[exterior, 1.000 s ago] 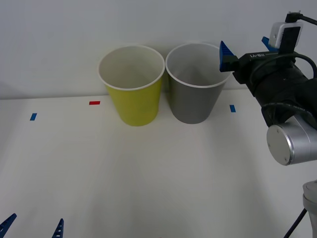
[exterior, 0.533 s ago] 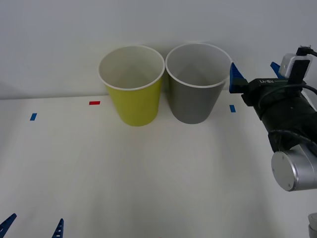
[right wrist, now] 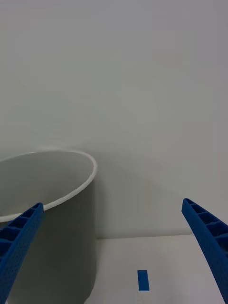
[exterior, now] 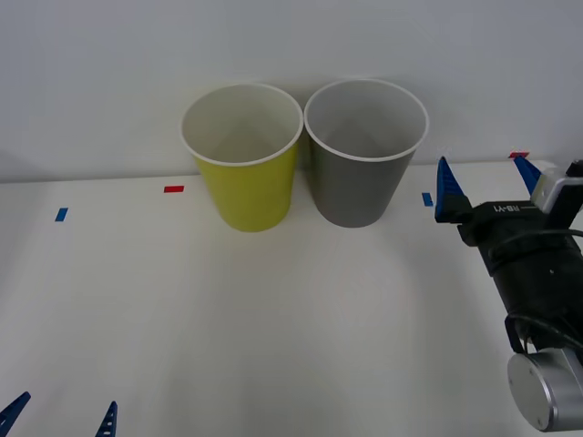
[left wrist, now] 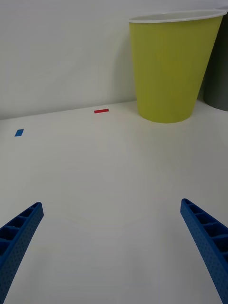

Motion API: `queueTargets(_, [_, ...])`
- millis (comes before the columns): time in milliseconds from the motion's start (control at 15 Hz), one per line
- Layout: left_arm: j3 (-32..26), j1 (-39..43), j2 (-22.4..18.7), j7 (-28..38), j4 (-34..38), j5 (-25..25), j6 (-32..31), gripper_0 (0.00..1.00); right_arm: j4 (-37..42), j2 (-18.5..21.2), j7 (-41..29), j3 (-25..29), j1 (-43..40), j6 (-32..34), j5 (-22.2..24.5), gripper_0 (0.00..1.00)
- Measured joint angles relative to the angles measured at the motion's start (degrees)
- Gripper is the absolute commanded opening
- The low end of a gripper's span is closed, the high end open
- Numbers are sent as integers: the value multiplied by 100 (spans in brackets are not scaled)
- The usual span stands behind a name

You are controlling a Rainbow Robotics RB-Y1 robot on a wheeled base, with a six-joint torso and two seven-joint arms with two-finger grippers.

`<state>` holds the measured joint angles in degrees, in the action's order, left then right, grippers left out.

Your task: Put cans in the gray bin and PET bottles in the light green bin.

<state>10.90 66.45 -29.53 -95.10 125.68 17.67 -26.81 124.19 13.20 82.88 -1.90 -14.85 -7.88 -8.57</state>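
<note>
The gray bin [exterior: 364, 155] stands at the back of the table, touching the light green bin [exterior: 244, 159] on its left. Both look empty from above. My right gripper [exterior: 485, 187] hangs open to the right of the gray bin, level with its upper half, nothing between its fingers. Its wrist view shows the gray bin [right wrist: 52, 209] close at the left, partly behind the left finger. My left gripper [exterior: 59, 417] rests open at the table's near left edge, and its wrist view faces the light green bin [left wrist: 172, 66]. No can or PET bottle is in view.
Small tape marks lie on the white table: a red one [exterior: 173, 188] left of the green bin, blue ones [exterior: 426, 198] at the far left [exterior: 61, 214] and right of the gray bin. A pale wall stands behind the bins.
My right gripper has drawn back from over the gray bin's right rim, moving right and lower, toward me. The bins and the left arm have not moved.
</note>
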Motion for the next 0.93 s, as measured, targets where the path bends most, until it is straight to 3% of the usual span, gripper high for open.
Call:
queueTargets(333, [0,0,0,0,0,0,0,100,1,360,-49,-109,-1129,1152,-18,100])
queueTargets(933, [0,0,0,0,0,0,0,100,1,655,-99,-362,-2739,2378,-45,100])
